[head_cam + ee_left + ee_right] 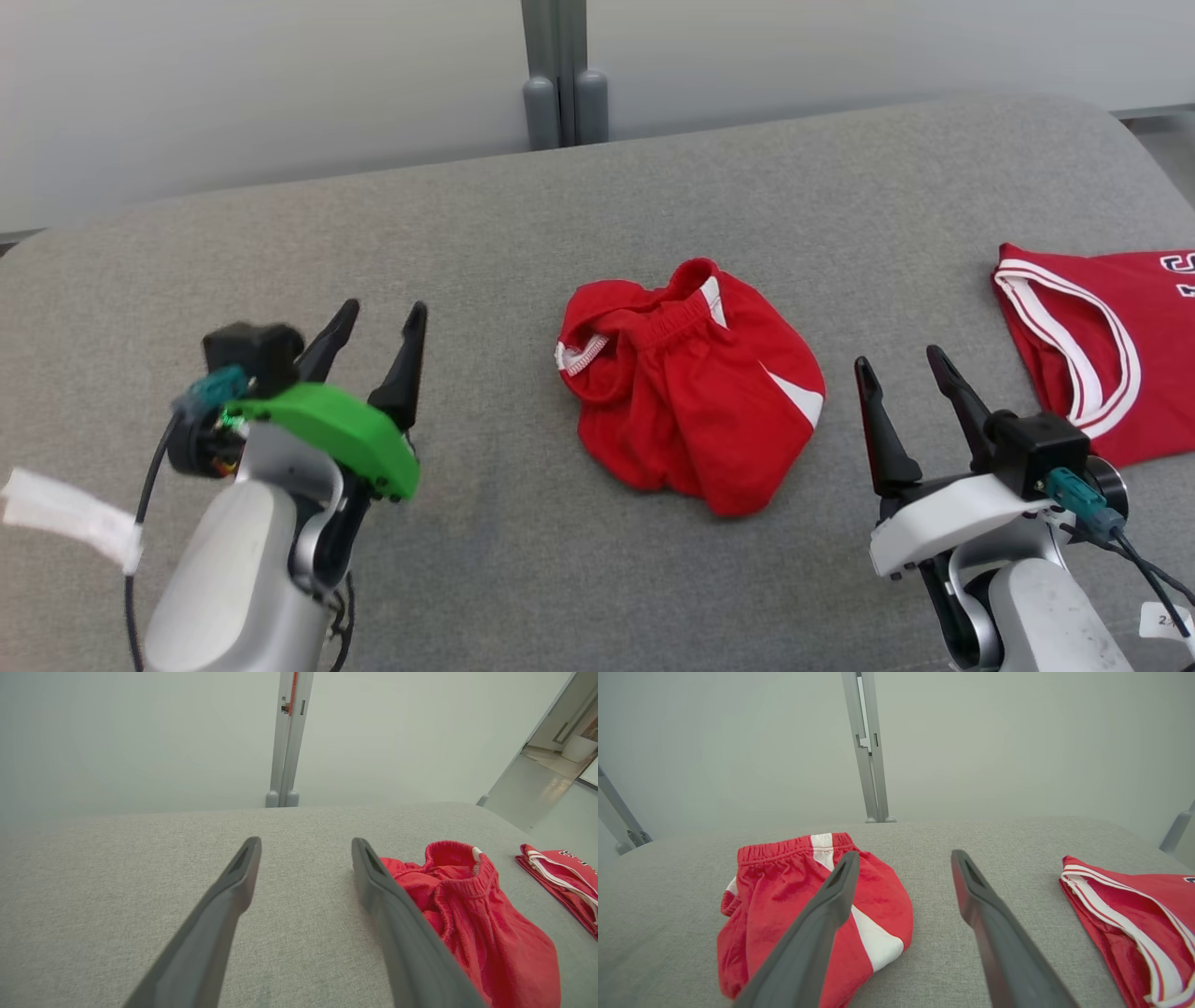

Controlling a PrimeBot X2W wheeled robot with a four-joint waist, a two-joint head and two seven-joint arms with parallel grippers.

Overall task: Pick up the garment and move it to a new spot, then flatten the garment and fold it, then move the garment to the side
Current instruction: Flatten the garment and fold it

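Note:
The garment (686,387) is a pair of red shorts with white side panels and an elastic waistband, bunched in a heap at the middle of the grey padded surface (523,233). It also lies to the right in the left wrist view (472,914) and to the left in the right wrist view (784,905). My left gripper (378,322) hovers open to the left of the shorts, well apart from them. On the other side, my right gripper (901,364) stands open just off the shorts' right edge. Nothing sits between either pair of fingers.
A red jersey (1111,336) with white trim lies flat at the surface's right edge, close to my right gripper. A grey post (563,75) rises behind the far edge against a pale wall. Bare grey padding stretches left and in front of the shorts.

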